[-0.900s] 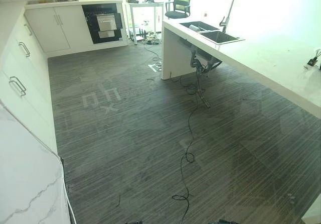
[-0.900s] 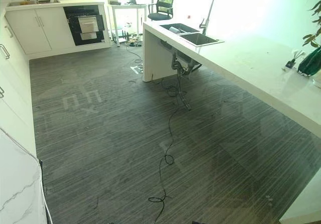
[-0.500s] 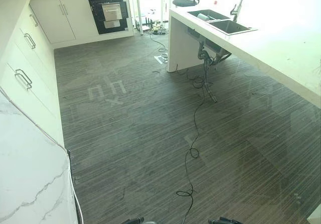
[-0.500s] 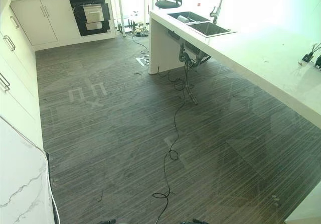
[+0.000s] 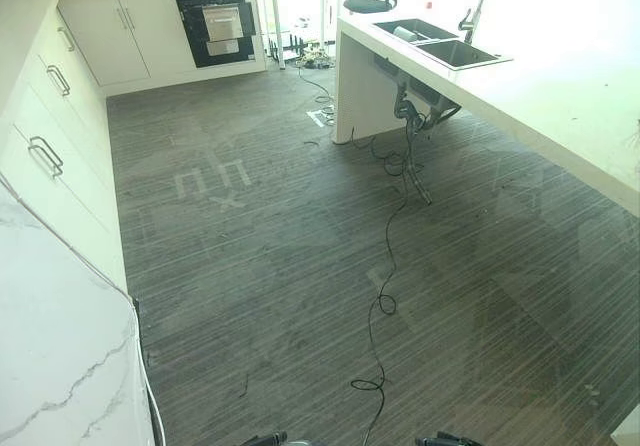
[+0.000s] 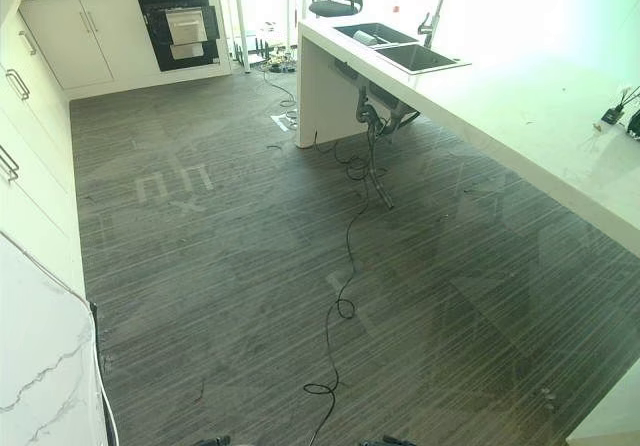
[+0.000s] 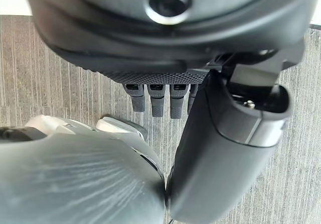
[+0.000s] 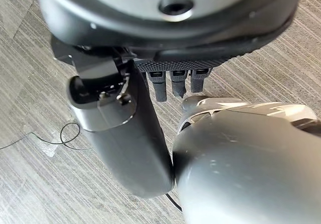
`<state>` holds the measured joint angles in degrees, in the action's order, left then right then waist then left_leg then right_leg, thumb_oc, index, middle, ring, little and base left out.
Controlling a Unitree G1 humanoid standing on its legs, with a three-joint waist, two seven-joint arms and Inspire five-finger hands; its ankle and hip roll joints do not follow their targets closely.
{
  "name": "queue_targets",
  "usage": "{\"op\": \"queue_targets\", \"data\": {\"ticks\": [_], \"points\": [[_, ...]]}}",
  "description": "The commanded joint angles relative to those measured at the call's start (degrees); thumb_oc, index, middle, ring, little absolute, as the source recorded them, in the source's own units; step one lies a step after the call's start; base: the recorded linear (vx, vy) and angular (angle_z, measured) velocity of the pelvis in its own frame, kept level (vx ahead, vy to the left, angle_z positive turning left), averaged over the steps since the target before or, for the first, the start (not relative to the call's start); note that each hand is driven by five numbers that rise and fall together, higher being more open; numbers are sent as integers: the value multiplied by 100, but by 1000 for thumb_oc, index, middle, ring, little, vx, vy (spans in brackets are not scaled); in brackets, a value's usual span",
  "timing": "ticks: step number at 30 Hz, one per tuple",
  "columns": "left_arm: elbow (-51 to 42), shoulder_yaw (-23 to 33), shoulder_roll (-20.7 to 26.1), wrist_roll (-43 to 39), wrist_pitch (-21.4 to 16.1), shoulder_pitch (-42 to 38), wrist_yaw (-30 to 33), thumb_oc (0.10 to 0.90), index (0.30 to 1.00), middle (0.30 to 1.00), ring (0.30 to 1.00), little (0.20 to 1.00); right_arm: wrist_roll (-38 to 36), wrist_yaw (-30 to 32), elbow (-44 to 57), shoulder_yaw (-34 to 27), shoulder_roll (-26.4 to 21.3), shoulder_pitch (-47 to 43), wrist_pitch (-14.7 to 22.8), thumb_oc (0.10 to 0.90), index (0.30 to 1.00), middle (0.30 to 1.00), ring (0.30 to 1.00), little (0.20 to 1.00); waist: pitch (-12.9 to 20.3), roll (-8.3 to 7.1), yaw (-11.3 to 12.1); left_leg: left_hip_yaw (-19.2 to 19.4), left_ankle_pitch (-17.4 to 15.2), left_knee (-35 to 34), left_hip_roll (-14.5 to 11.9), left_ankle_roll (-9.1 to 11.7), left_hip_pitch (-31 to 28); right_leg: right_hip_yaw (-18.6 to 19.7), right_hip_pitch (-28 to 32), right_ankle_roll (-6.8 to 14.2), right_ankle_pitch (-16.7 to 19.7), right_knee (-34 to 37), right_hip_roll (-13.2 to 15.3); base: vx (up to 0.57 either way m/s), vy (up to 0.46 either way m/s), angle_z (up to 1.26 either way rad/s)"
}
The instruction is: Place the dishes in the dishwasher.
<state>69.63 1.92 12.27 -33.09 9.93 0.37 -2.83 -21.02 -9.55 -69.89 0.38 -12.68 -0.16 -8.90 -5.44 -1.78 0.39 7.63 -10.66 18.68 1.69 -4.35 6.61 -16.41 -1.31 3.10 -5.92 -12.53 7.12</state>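
Far ahead of my hanging, empty left hand (image 7: 220,148) and right hand (image 8: 125,133), both relaxed: dishwasher (image 5: 218,23), sink (image 5: 440,44); no dish carried, everything remains.

We see strong daylight pouring in from the far right, washing out the white bench (image 5: 560,86) top and the wall beyond the sink (image 5: 445,46) to near pure white. The grey striped floor (image 5: 300,266) carries pale reflections and a soft sheen, and straight cabinet (image 5: 50,156) edges bow at the frame's sides. In the wrist views the left hand (image 7: 220,148) and right hand (image 8: 125,133) are dark, close and soft-focused.
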Motion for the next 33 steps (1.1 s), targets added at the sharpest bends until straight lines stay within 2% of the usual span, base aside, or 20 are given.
{"op": "queue_targets", "data": {"ticks": [1,2,6,7,10,12,14,15,16,17,19,20,21,22,23,26,27,29,32,33], "points": [[-345,0,-112,-328,-259,-66,-183,800,900,900,900,900,-302,-238,252,129,-184,93,356,800,900,900,900,900,123,203,55,458,-647,-149,-479,540,-554,-67,54,201,-790,-466,-52,15,-112,2],[-689,-12,-124,-465,-359,-49,-187,800,900,900,900,900,-598,-254,729,124,-228,102,459,800,900,900,900,900,98,201,52,441,-638,-149,-478,542,-547,-75,51,195,-784,-466,-55,-2,-99,2],[-1308,67,-90,-705,-656,87,-15,800,900,900,900,900,-680,-299,1510,78,-316,227,778,800,900,900,900,900,38,196,30,388,-614,-149,-476,562,-521,-63,26,172,-782,-466,-85,-5,-108,5],[-1574,120,-61,-716,-867,163,18,800,900,900,900,900,-704,-305,1853,79,-348,282,824,800,900,900,900,900,20,192,27,359,-606,-149,-465,573,-529,-39,21,158,-784,-466,-110,24,-97,4],[-1919,157,-62,-664,-1116,280,-10,800,900,900,900,900,-774,-307,2334,79,-373,363,811,800,900,900,900,900,-13,181,42,328,-580,-149,-458,577,-554,-11,24,132,-793,-466,-143,24,-101,4],[-2233,140,-80,-731,-1385,391,-36,800,900,900,900,900,-711,-237,2933,128,-412,424,782,800,900,900,900,900,-94,150,70,352,-427,-149,-463,626,-607,-6,40,69,-793,-466,-182,46,-159,5],[-2506,179,-114,-783,-1624,469,-82,800,900,900,900,900,-696,-219,3486,157,-467,480,775,800,900,900,900,900,-271,40,100,401,-110,-149,-385,696,-701,83,83,-3,-780,-466,-160,71,-172,2],[-2680,158,-114,-737,-1736,487,-89,800,900,900,900,900,-736,-204,3825,157,-516,503,748,800,900,900,900,900,-455,-144,195,376,614,-149,-264,796,-684,208,124,-67,-767,-466,-47,40,-178,-3],[-2749,145,-111,-679,-1806,496,-58,800,900,900,900,900,-712,-235,3930,155,-538,512,789,800,900,900,900,900,-541,-191,225,323,746,118,-249,823,-514,241,133,-100,-761,-466,-27,5,-209,-9],[-2993,131,-88,-640,-1934,583,-113,800,900,900,900,900,-636,-316,4225,131,-591,553,854,800,900,900,900,900,-732,-222,276,263,813,1031,-273,852,20,247,130,-184,-731,-466,-30,-15,-124,4],[-3242,103,-72,-607,-2006,655,-135,800,900,900,900,900,-635,-380,4460,95,-585,618,934,800,900,900,900,900,-863,-242,288,370,902,903,-384,859,155,256,167,-184,-703,-466,-59,104,-60,36],[-3412,60,-61,-590,-2025,723,-169,800,900,900,900,900,-618,-365,4645,88,-563,684,980,800,900,900,900,900,-914,-215,266,460,889,116,-503,940,-7,269,303,-116,-830,-466,-126,234,11,24],[-3487,48,-77,-586,-2034,772,-189,800,900,900,900,900,-625,-388,4723,80,-556,727,1006,800,900,900,900,900,-935,-174,252,512,857,-149,-597,952,10,256,354,-86,-869,-466,-172,299,107,16],[-3626,21,-97,-565,-2043,852,-195,800,900,900,900,900,-608,-435,4875,68,-542,802,1033,800,900,900,900,900,-943,-36,219,499,772,-149,-882,1033,363,253,395,-58,-937,-466,-337,224,152,15],[-3801,-25,-125,-651,-2018,1032,-251,800,900,900,900,900,-577,-544,5076,20,-580,991,1089,800,900,900,900,900,-886,127,211,347,939,-149,-1135,1130,741,271,401,-99,-962,-466,-558,217,148,39],[-3983,0,-182,-796,-2040,1212,-449,800,900,900,900,900,-540,-699,5285,-18,-659,1152,1222,800,900,900,900,900,-894,210,257,104,1173,-149,-1222,1257,1009,489,642,-148,-1173,-466,-799,356,192,-9],[-4161,-9,-145,-882,-2017,1188,-489,800,900,900,900,900,-516,-700,5404,79,-730,1073,1265,800,900,900,900,900,-811,192,299,206,827,-149,-1181,1147,970,479,792,-68,-1261,-466,-674,372,262,-55],[-4238,-28,-92,-895,-1995,1141,-484,800,900,900,900,900,-519,-706,5499,90,-732,1077,1274,800,900,900,900,900,-762,165,307,286,699,-149,-1142,1060,919,462,876,-9,-1286,-466,-580,291,203,-58],[-4427,-71,77,-853,-1810,1010,-457,800,900,900,900,900,-596,-621,5753,167,-704,1062,1244,800,900,900,900,900,-613,76,403,134,505,-149,-937,872,863,400,1074,181,-1294,-466,-367,301,160,-29],[-4583,-102,217,-780,-1608,874,-544,800,900,900,900,900,-671,-518,5963,181,-655,1048,1214,800,900,900,900,900,-507,7,457,108,416,-149,-833,733,816,256,1163,314,-1223,-466,-194,301,160,-5]]}}
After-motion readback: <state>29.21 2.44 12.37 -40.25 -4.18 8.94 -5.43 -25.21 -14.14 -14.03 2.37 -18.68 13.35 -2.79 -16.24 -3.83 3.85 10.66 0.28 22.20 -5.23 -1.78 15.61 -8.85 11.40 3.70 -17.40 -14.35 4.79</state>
